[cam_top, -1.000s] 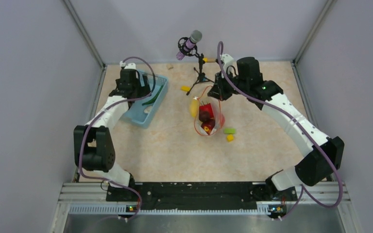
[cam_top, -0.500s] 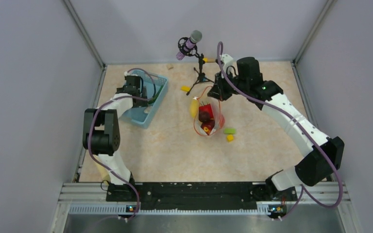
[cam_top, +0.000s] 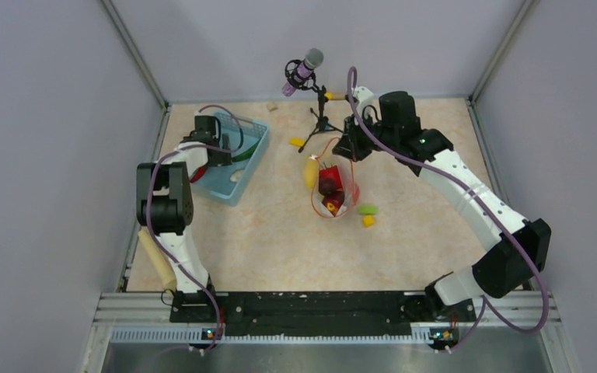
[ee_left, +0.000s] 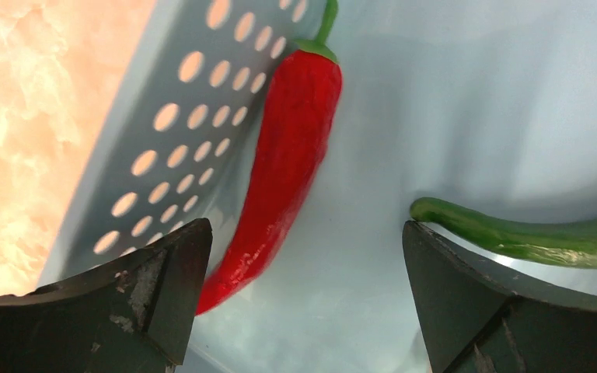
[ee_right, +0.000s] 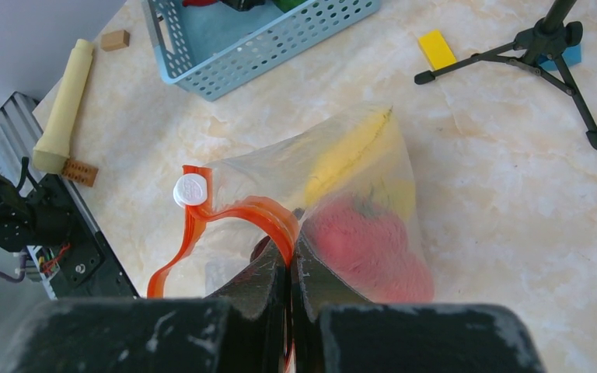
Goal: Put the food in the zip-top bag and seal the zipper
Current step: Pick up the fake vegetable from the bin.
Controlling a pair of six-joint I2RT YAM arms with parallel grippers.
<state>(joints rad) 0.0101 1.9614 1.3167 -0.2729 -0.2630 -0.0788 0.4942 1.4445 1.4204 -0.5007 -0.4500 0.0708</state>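
Observation:
The clear zip-top bag (cam_top: pixel 333 186) lies mid-table with a yellow banana (ee_right: pixel 350 151), a red tomato (ee_right: pixel 365 249) and a dark brown piece (cam_top: pixel 327 185) inside. My right gripper (ee_right: pixel 291 260) is shut on the bag's orange-red zipper (ee_right: pixel 237 214) at the mouth; its white slider (ee_right: pixel 190 189) shows at the left. My left gripper (ee_left: pixel 303 264) is open inside the light-blue basket (cam_top: pixel 241 167), just above its floor. A red chili (ee_left: pixel 284 167) lies by my left finger, against the perforated wall. A green piece (ee_left: pixel 528 233) lies by my right finger.
A microphone on a tripod (cam_top: pixel 319 109) stands behind the bag. Small yellow and green blocks (cam_top: pixel 368 211) lie right of the bag, another yellow block (cam_top: pixel 296 141) left of the tripod. A cream roll (cam_top: pixel 155 260) lies at the left wall. The basket wall (ee_left: pixel 179 132) is close to my left finger.
My left arm has folded back and its gripper has gone down into the basket's left part. The right arm and the bag have not moved.

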